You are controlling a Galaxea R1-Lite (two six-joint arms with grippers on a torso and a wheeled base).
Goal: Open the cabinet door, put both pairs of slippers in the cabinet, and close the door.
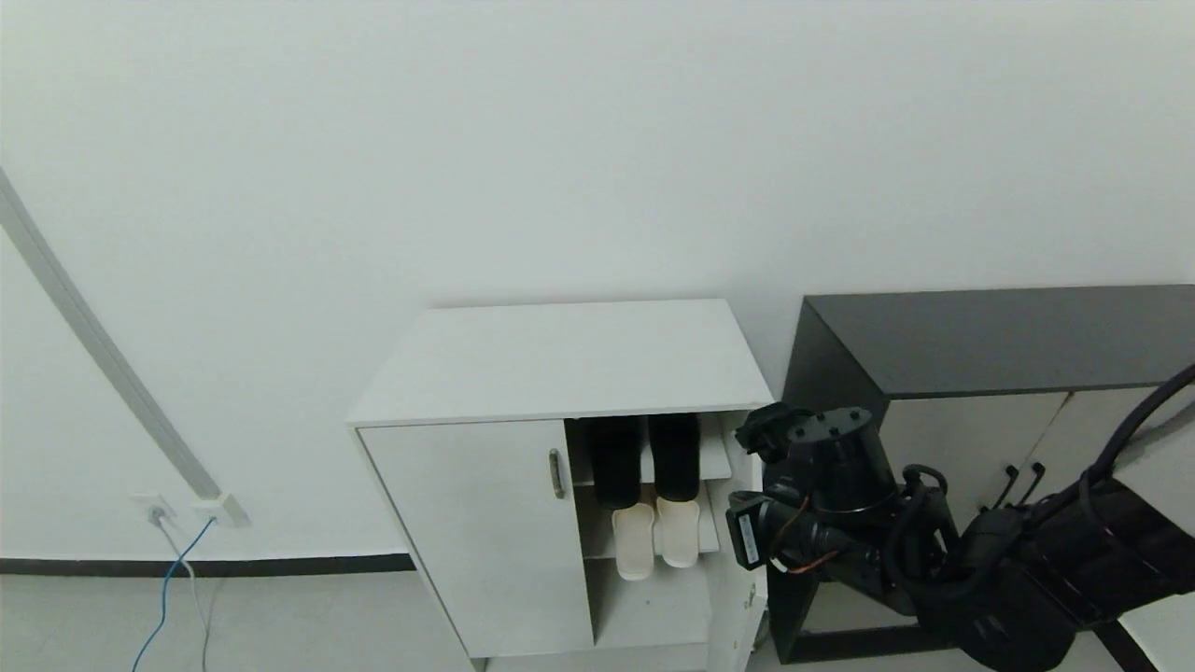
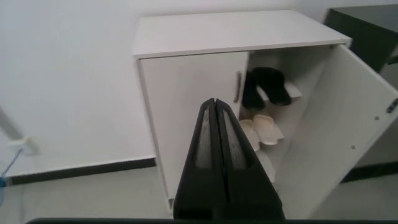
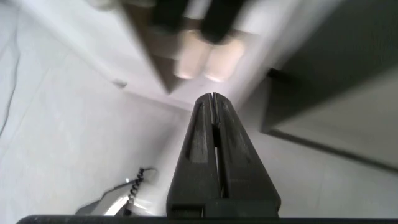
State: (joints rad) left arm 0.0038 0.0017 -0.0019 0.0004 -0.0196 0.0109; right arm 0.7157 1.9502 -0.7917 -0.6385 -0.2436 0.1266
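The white cabinet (image 1: 560, 364) stands against the wall with its left door (image 1: 476, 532) closed and its right door (image 1: 738, 607) swung open. A black pair of slippers (image 1: 644, 457) lies on the upper shelf, toes inward. A cream pair of slippers (image 1: 656, 537) lies on the shelf below. In the left wrist view the black pair (image 2: 267, 87), the cream pair (image 2: 264, 130) and the open door (image 2: 348, 124) show beyond my left gripper (image 2: 214, 102), which is shut and empty, well back from the cabinet. My right gripper (image 3: 213, 98) is shut and empty, low beside the open door, with the cream pair (image 3: 208, 59) ahead of it.
A dark cabinet (image 1: 990, 341) stands right of the white one, close behind the open door and my right arm (image 1: 840, 504). At the left, a wall socket (image 1: 159, 511) with a blue cable (image 1: 168, 588) sits near the floor. Grey floor lies in front.
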